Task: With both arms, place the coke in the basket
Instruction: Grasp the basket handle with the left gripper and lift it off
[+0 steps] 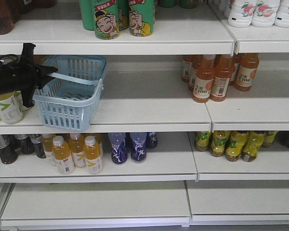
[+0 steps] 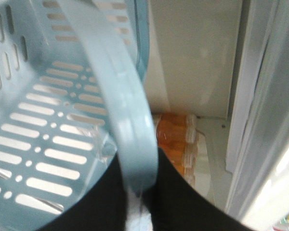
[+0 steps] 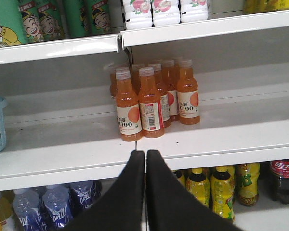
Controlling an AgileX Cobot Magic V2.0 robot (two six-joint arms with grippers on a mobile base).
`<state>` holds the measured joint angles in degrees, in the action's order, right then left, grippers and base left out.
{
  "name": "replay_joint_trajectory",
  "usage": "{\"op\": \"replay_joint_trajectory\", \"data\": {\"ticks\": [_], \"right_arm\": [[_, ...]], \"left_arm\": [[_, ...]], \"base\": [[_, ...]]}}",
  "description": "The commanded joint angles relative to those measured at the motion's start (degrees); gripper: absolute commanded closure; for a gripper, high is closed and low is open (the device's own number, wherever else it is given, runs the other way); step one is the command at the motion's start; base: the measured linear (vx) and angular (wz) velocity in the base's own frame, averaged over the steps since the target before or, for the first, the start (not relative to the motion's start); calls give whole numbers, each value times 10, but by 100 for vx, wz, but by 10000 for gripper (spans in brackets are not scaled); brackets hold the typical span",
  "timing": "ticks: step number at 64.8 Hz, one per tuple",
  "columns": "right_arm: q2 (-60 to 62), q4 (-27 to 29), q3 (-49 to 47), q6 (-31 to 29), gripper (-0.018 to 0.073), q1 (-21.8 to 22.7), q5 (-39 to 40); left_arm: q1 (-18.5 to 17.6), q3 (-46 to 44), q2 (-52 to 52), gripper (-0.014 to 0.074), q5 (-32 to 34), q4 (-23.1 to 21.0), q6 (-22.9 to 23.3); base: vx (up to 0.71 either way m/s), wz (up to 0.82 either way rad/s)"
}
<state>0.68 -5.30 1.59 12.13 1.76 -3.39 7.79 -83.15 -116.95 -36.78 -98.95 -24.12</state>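
Note:
The pale blue basket (image 1: 70,98) sits tilted at the left of the middle shelf, with one corner over the front edge. My left gripper (image 1: 47,72) reaches in from the left and is shut on the basket's swing handle (image 2: 127,110), which runs between the black fingers (image 2: 183,192) in the left wrist view. A coke (image 3: 284,180) with a red label stands on the lower shelf at the far right of the right wrist view. My right gripper (image 3: 145,153) is shut on nothing and hangs in front of the middle shelf's edge, left of and above the coke.
Orange C100 bottles (image 3: 151,101) stand on the middle shelf straight ahead of the right gripper. Yellow-green tea bottles (image 3: 221,190) stand beside the coke. Blue water bottles (image 1: 127,147) and orange juice bottles (image 1: 77,153) fill the lower left shelf. Green cans (image 1: 118,17) stand above.

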Motion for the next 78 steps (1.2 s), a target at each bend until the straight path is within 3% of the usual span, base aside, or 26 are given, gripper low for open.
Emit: {"op": "replay_joint_trajectory", "data": {"ticks": [1,17,29,36,47,66,78], "right_arm": [[9,-3,9,-3,564,2,40],[9,-3,9,-3,564,2,40],[9,-3,9,-3,564,2,40],[9,-3,9,-3,564,2,40],[9,-3,9,-3,564,2,40],[9,-3,9,-3,564,2,40],[9,-3,9,-3,564,2,40]], "left_arm": [[-1,-18,31,604,-62,-7,-14],[-2,-18,33,604,-201,93,-14],[-2,-18,47,604,-293,125,-23],[-9,-18,69,604,-327,161,-47],[-46,-9,106,604,-347,217,-46],[-145,123,201,604,-347,214,-107],[-209,228,281,604,-347,155,-177]], "base": [[0,0],[0,0],[0,0],[0,0],[0,0],[0,0],[0,0]]}}
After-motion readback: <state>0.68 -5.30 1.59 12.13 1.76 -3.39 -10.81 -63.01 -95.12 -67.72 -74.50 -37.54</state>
